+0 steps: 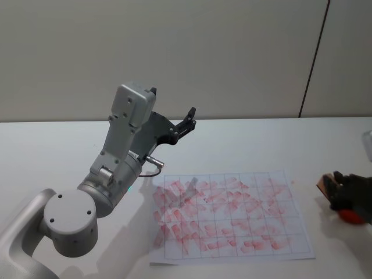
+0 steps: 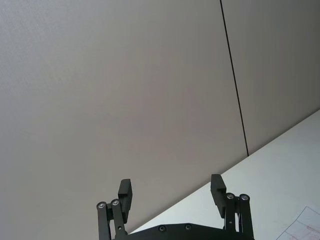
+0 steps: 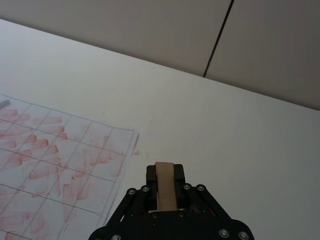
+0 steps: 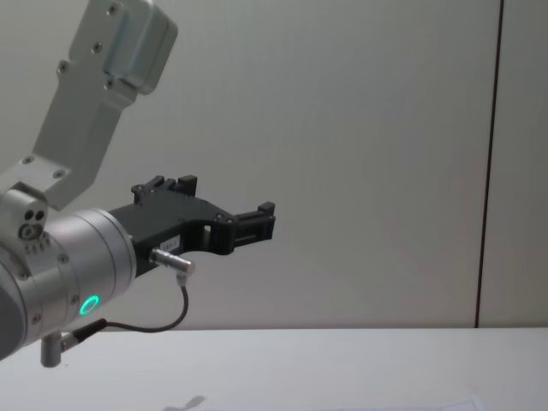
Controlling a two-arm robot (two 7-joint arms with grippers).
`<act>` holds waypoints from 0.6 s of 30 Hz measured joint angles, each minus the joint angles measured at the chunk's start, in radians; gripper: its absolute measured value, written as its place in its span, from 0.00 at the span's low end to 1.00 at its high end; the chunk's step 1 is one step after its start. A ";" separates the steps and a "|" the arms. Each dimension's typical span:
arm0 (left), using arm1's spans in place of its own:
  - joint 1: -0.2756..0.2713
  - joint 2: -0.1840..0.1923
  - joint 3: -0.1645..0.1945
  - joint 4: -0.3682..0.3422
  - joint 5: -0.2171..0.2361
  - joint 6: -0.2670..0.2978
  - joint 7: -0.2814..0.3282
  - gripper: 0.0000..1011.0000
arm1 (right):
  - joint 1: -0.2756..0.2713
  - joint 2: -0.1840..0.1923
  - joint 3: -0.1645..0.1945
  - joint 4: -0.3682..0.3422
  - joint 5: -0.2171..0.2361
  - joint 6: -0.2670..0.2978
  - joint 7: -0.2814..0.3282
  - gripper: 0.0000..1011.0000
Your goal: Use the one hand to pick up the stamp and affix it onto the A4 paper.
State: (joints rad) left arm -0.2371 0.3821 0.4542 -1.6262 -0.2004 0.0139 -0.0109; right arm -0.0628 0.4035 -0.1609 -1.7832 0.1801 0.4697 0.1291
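Beside the A4 paper (image 1: 232, 215), right gripper (image 3: 165, 186) (half cropped) clamps stamp (image 3: 165, 186).

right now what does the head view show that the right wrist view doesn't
The head view alone shows the raised left arm with its open left gripper above the table, and the A4 paper whole. The right wrist view alone shows, close up, the right gripper shut on a tan stamp handle. Both show the gridded paper covered in red stamp marks, the white table and the wall seam.
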 joint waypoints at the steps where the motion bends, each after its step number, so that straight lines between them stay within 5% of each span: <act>1: 0.000 0.000 0.000 0.000 0.000 0.000 0.000 0.99 | -0.006 0.004 0.003 -0.003 0.000 0.005 -0.005 0.19; 18: 0.000 0.000 0.000 0.000 0.000 0.000 0.000 0.99 | -0.049 0.039 0.038 -0.004 -0.021 0.037 -0.067 0.19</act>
State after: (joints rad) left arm -0.2371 0.3821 0.4542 -1.6262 -0.2004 0.0139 -0.0109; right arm -0.1115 0.4426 -0.1231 -1.7876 0.1595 0.5069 0.0621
